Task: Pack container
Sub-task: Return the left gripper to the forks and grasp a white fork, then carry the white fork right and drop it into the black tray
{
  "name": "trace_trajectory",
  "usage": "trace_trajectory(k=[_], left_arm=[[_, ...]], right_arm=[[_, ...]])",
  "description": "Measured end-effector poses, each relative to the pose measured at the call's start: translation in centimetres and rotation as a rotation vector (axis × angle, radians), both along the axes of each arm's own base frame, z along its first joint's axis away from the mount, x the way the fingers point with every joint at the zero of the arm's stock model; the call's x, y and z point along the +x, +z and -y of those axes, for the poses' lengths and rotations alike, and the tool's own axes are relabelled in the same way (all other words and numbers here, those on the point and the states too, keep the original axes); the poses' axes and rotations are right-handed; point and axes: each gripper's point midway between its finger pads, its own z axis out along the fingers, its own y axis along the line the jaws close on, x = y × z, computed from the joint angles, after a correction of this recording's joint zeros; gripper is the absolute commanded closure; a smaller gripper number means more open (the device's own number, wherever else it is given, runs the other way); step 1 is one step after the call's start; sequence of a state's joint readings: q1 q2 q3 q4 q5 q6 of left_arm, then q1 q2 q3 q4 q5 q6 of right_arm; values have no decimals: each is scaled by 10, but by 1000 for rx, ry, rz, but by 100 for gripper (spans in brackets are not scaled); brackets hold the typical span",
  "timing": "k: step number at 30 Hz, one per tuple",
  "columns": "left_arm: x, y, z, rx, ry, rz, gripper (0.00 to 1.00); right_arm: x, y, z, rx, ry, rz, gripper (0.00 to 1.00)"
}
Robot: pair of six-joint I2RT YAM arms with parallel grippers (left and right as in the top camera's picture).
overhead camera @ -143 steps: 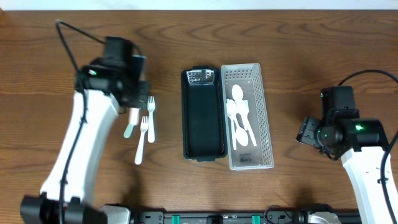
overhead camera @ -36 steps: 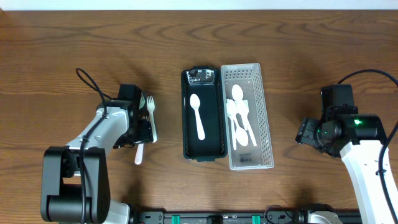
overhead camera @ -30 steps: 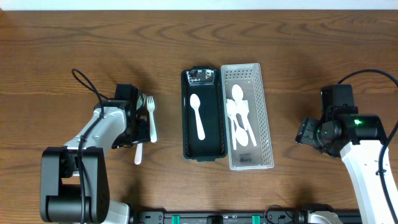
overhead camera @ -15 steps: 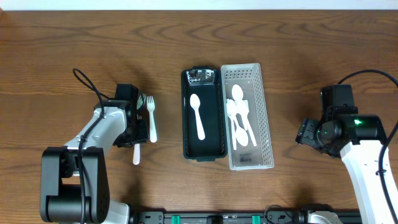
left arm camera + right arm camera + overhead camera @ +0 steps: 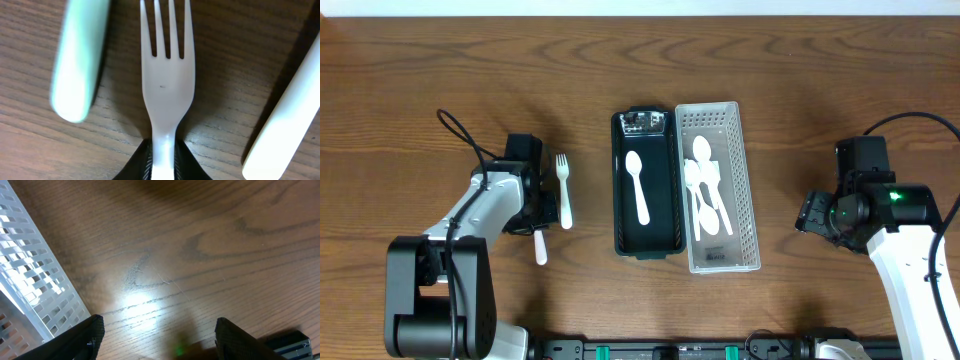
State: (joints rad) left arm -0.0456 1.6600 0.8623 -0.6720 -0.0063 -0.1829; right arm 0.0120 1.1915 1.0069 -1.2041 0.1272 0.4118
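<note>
Fork (image 5: 167, 85) comes first, since it is nearest to your left claw (image 5: 163, 161). In the left wrist view the two black fingertips (image 5: 141, 162) press on its thin neck from both sides, so the claw is closed on the fork. The fork is white and lies on the wood with its tines pointing away from the claw. Just left of it there is a pale green handle (image 5: 80, 60), blurred — I cannot tell which utensil it belongs to. On the right the handle of a second fork (image 5: 285, 115) lies at a slant, apart from the held one.

From above you see the held fork's handle sticking out below the claw, toward the near edge of the table (image 5: 820, 80). The second fork lies free just to the right of the claw.

Further right, in the middle of the table, stands the black container (image 5: 660, 235), with one white spoon (image 5: 638, 190) lying lengthwise inside it. The white basket (image 5: 751, 200) stands directly against its right side and holds several more spoons (image 5: 705, 190).

Your right claw (image 5: 160, 340) is at the far right, apart from the basket and over bare wood — its fingers stand wide and nothing is between them.
</note>
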Motion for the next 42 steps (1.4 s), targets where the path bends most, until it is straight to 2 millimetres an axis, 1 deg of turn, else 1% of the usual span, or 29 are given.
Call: trace_trajectory(k=[3, 7, 12, 14, 16, 17, 18, 20, 22, 24, 26, 27, 29, 30, 33, 36, 38, 39, 42], left_arm=[[0, 0, 0, 0, 0, 0, 90], [0, 0, 0, 0, 0, 0, 94], [0, 0, 0, 0, 0, -2, 94], [-4, 1, 0, 1, -1, -20, 94], [-10, 6, 1, 2, -5, -56, 94], [-10, 10, 2, 3, -10, -60, 94], [-7, 17, 4, 3, -17, -57, 94], [6, 36, 11, 1, -46, -19, 94], [24, 65, 24, -4, -90, 51, 94], [39, 99, 42, -14, -139, 136, 94], [54, 135, 65, -33, -200, 237, 94], [59, 150, 76, -43, -229, 280, 94], [65, 170, 99, -66, -277, 346, 94], [66, 176, 112, -81, -301, 375, 94], [66, 179, 146, -119, -346, 415, 94], [66, 173, 179, -153, -379, 429, 94], [64, 160, 198, -165, -396, 408, 94], [63, 153, 204, -165, -403, 394, 94], [58, 123, 220, -149, -423, 324, 94]], right_arm=[[0, 0, 0, 0, 0, -2, 26], [-1, 0, 0, 0, 0, -3, 26], [-1, 0, 0, 0, 0, -3, 26], [-1, 0, 0, 0, 0, -3, 26], [-1, 0, 0, 0, 0, -3, 26], [-1, 0, 0, 0, 0, -3, 26], [-1, 0, 0, 0, 0, -3, 26], [-1, 0, 0, 0, 0, -3, 26], [-1, 0, 0, 0, 0, -4, 26], [-1, 0, 0, 0, 0, -3, 26], [-1, 0, 0, 0, 0, -3, 26], [-1, 0, 0, 0, 0, -3, 26], [-1, 0, 0, 0, 0, -3, 26], [-1, 0, 0, 0, 0, -3, 26], [-1, 0, 0, 0, 0, -3, 26], [0, 0, 0, 0, 0, -2, 25], [-1, 0, 0, 0, 0, -2, 26], [-1, 0, 0, 0, 0, -3, 26], [-1, 0, 0, 0, 0, -3, 26]])
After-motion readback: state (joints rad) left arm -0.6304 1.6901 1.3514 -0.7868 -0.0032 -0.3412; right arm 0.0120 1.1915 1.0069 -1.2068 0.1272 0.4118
